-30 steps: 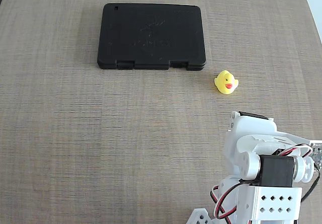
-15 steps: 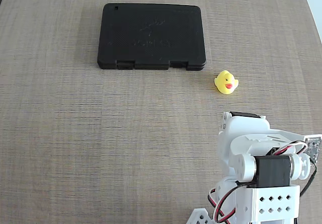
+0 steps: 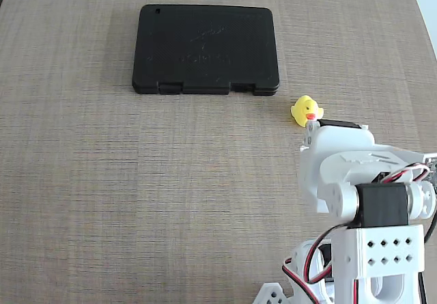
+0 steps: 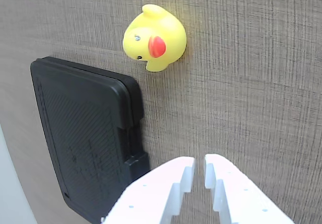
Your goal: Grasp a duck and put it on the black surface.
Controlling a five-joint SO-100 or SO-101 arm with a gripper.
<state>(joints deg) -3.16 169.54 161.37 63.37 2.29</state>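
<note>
Duck [image 3: 306,109] partly behind arm, fingers [image 4: 178,176] cut off, nearly touching

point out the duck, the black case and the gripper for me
duck [image 4: 153,38], wrist view, on its yellow head beside the beak
black case [image 3: 205,48], fixed view, on the middle of its flat top
gripper [image 4: 199,171], wrist view, midway between the two white fingertips

A yellow duck [image 4: 154,37] sits on the woven grey-brown surface [image 4: 251,93], just beside a corner of the black case [image 4: 80,138]. The white claw [image 4: 199,171], jaws nearly closed and empty, enters from the bottom edge.
</note>
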